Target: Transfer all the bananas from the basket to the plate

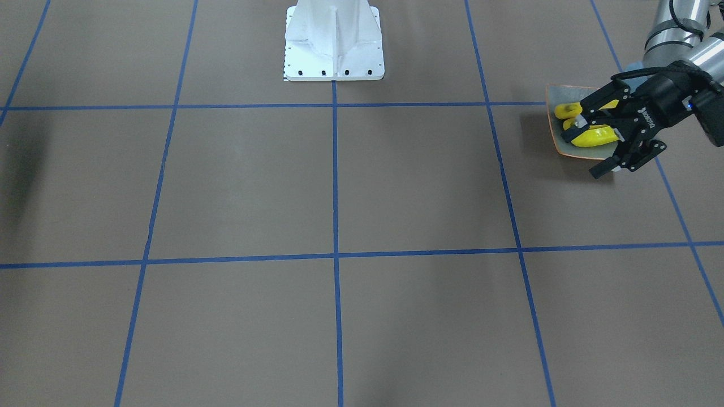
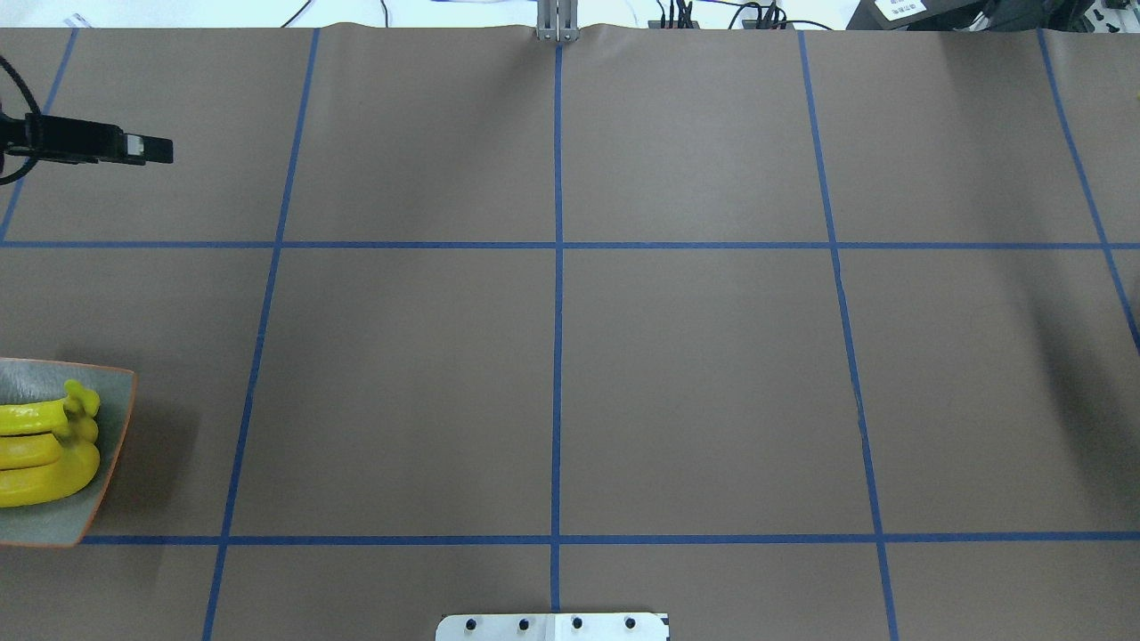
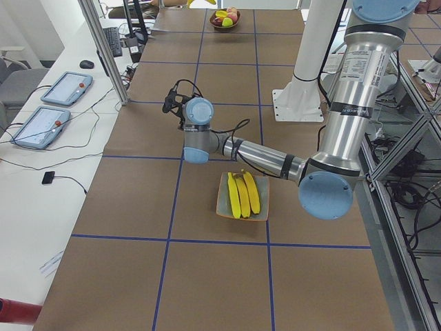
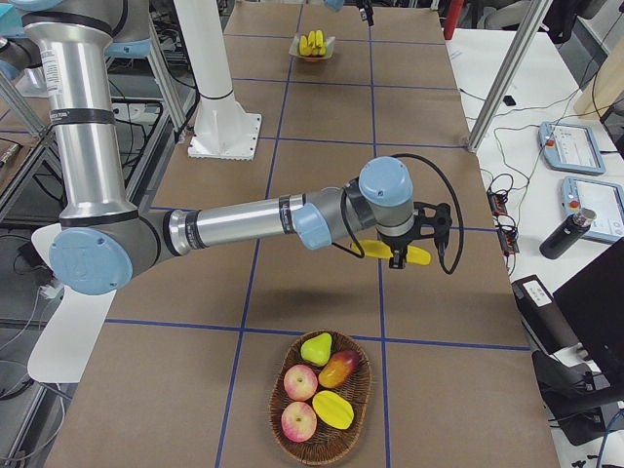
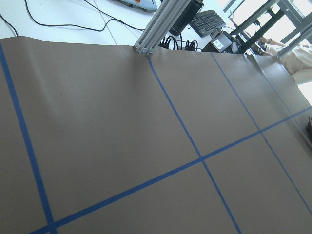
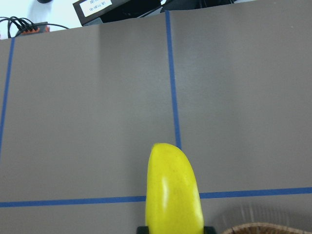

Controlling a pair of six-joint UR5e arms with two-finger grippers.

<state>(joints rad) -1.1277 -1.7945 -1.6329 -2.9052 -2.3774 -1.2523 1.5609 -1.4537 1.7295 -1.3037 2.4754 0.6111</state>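
Brown table (image 2: 695, 374), blue tape grid. Overhead view, left edge: plate (image 2: 53, 527) w/ three bananas (image 2: 40, 454) side by side. L gripper (image 1: 587, 150) at right edge of front view, jaws wide, nothing held. Right-end view, centre: R gripper (image 4: 408, 253) clamped on fourth banana (image 6: 173, 190), above table. Basket (image 4: 276, 429) at bottom centre, other fruit inside.

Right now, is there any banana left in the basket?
No, the exterior right view shows the basket holding only a pear, apples and other rounded fruit.
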